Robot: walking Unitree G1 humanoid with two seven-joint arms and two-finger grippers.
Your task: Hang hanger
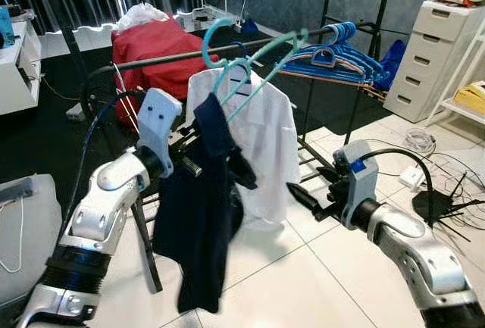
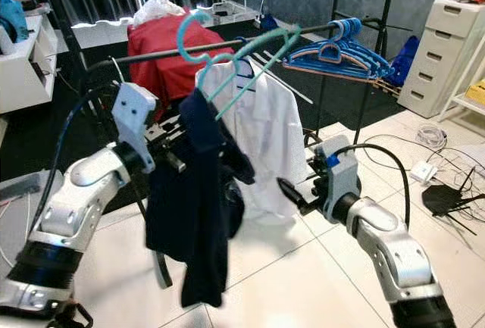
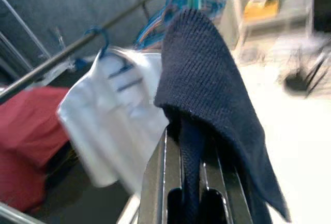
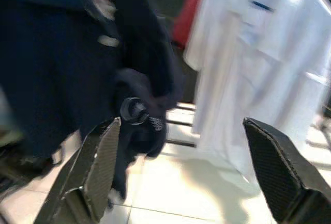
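The left gripper is up at chest height, its black fingers clamped on a fold of the dark navy garment, which drapes over the fingertips and hangs down in front of the robot toward the white tiled floor. That garment rides on a teal hanger, tilted steeply, its hook curling up level with the dark clothes rail; whether the hook actually sits on the rail, I cannot tell. Just behind the navy piece, a white shirt hangs from the same rail on a blue hanger. Further along the rail, near its far end, a bunch of empty blue hangers crowds together. The right gripper is held lower, beside the hem of the white shirt, and its fingers stand wide apart with nothing between them, pointing at the navy cloth. Behind the rail sits a red bag. A white drawer unit stands at the room's right edge, with cables on the tiles nearby.
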